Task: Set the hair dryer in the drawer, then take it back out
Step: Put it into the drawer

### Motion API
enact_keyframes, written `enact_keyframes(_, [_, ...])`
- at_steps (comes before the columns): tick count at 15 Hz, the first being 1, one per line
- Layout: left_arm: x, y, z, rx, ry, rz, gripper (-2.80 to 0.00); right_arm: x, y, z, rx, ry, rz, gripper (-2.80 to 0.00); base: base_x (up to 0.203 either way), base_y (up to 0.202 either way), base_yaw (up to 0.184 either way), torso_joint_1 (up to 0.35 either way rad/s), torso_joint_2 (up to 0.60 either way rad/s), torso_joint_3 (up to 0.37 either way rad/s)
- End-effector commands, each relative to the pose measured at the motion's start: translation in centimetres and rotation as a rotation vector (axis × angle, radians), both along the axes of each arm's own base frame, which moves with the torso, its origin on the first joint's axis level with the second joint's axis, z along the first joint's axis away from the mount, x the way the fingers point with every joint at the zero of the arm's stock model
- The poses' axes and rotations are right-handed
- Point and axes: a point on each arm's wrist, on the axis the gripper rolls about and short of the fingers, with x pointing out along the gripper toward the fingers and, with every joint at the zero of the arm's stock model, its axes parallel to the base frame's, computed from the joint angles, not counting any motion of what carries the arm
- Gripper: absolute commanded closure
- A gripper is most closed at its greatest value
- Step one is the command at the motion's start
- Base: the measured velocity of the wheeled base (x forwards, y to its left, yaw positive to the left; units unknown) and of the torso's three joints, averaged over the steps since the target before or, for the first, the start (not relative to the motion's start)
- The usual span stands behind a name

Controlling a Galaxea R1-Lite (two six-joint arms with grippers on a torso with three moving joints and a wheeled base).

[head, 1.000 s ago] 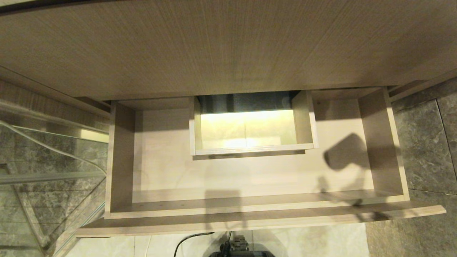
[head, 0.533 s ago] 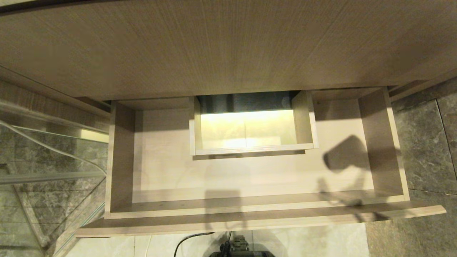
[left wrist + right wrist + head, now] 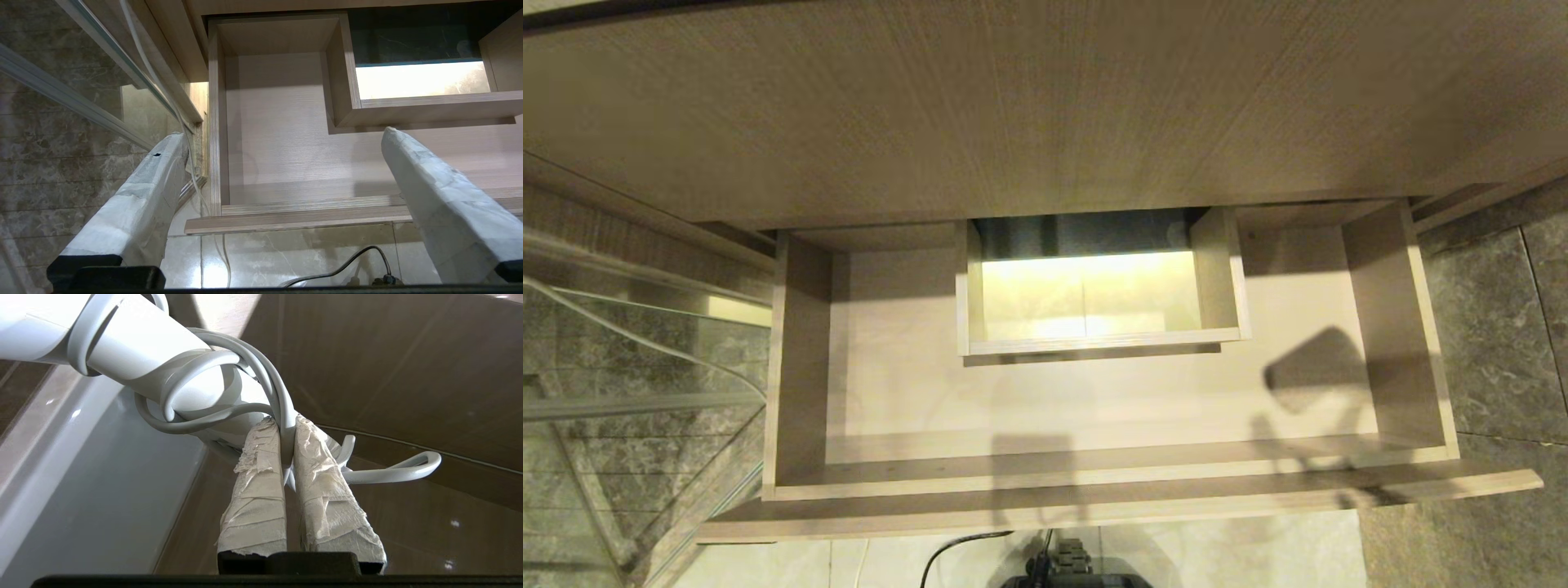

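Observation:
The drawer [image 3: 915, 392] stands pulled out below the counter, light wood-grain, with nothing lying on its floor; a hair-dryer-shaped shadow [image 3: 1311, 367] falls on its right side. No gripper shows in the head view. In the right wrist view the white hair dryer [image 3: 135, 347] has its cord [image 3: 282, 388] looped round the body, and my right gripper [image 3: 285, 421] is shut on a strand of that cord. My left gripper [image 3: 282, 134] hangs open above the drawer's [image 3: 282, 155] left front corner, holding nothing.
A boxed cut-out [image 3: 1094, 286] sits mid-back in the drawer. The wood-grain counter [image 3: 1045, 106] overhangs the back. A glass panel [image 3: 629, 392] stands at the left, with dark stone tiles [image 3: 1494, 327] at the right. A black cable [image 3: 956, 547] lies on the floor by the drawer front.
The hair-dryer shadow on the drawer floor has slid slightly toward the drawer front. My right gripper has moved a little with the hair dryer; nothing else has moved.

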Motion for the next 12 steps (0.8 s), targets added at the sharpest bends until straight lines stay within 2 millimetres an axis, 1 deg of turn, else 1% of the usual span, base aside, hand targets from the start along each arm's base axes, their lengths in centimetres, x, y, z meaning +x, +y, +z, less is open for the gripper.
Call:
enact_keyframes(1, [0.4,0.0,-1.1,-0.002,0.038,0.0,-2.8,0.5,-0.2,-1.1,0.03,0.082,-0.002,0.0,0.0,0.0,0.0,0.0,0.0,0.0])
enact_keyframes(4, [0.4,0.0,-1.1,-0.002,0.038,0.0,-2.8,1.2,-0.4,-2.1,0.057,0.142,-0.004,0.0,0.0,0.0,0.0,0.0,0.0,0.0])
enact_keyframes(8, [0.4,0.0,-1.1,-0.002,0.038,0.0,-2.8,2.4,-0.9,-2.9,0.083,0.205,-0.011,0.0,0.0,0.0,0.0,0.0,0.0,0.0])
enact_keyframes(12, [0.4,0.0,-1.1,0.0,0.037,0.0,-2.8,4.5,-1.7,-4.1,0.132,0.295,-0.041,0.0,0.0,0.0,0.0,0.0,0.0,0.0])
